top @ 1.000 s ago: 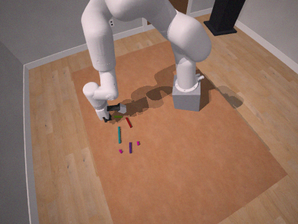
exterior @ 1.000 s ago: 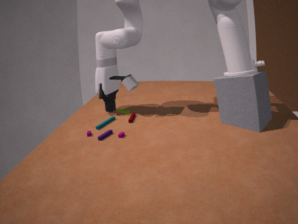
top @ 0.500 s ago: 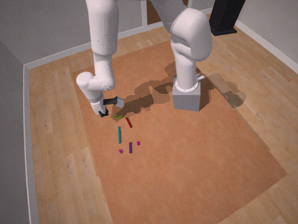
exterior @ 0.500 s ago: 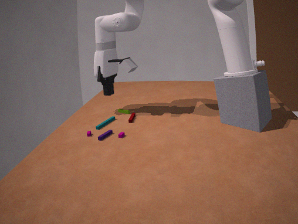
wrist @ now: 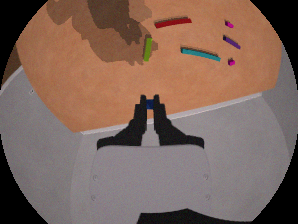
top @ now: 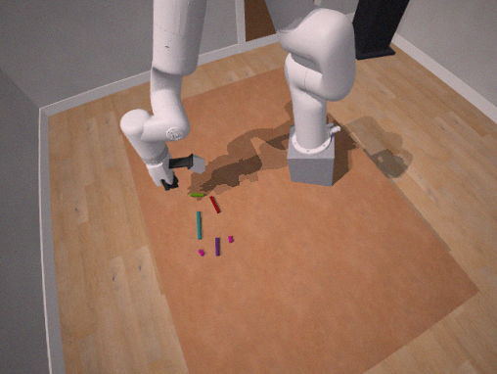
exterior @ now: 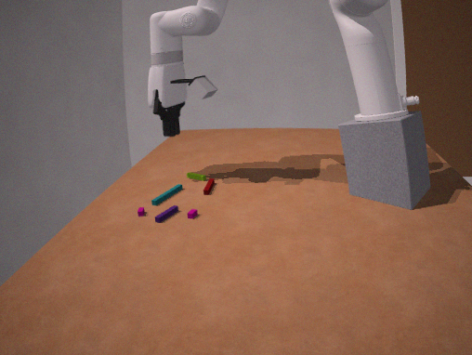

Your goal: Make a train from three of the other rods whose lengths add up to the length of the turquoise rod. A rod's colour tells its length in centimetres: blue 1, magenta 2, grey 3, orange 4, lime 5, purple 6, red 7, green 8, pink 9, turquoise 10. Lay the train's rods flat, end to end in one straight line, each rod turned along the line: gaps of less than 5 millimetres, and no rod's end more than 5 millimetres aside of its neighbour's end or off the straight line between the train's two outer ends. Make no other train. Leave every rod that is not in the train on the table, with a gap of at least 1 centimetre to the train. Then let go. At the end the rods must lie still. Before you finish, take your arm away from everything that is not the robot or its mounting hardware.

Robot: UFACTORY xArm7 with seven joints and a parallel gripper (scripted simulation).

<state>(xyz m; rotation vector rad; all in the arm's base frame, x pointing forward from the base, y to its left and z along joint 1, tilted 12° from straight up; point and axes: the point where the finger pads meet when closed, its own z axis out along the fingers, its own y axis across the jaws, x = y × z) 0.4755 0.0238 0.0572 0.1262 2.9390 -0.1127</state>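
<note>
The pincer [top: 169, 185] [exterior: 171, 135] [wrist: 149, 102] is hanging above the table [top: 293, 274] [exterior: 279, 260] [wrist: 107, 75] near its edge, grasping a blue rod [wrist: 150, 104], while the lime rod [top: 197, 195] [exterior: 196, 177] [wrist: 148, 49] is lying nearest and the turquoise rod [top: 199, 225] [exterior: 167, 194] [wrist: 200, 54] is resting beyond, well apart from the purple one.

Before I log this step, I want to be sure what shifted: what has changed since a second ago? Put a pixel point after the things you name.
The claw [top: 169, 186] [exterior: 171, 135] [wrist: 149, 102] has risen, now holding a blue rod [wrist: 150, 104]; whether it held it earlier, I can't tell. The lime [top: 197, 195] [exterior: 196, 177] [wrist: 147, 50], red [top: 215, 205] [exterior: 209, 187] [wrist: 173, 23], turquoise [top: 199, 225] [exterior: 167, 194] [wrist: 200, 54], purple [top: 217, 247] [exterior: 166, 214] [wrist: 232, 42] and both magenta rods [top: 231, 239] [top: 202, 253] [exterior: 192, 214] [exterior: 141, 212] [wrist: 229, 24] [wrist: 231, 62] stayed put.
</note>
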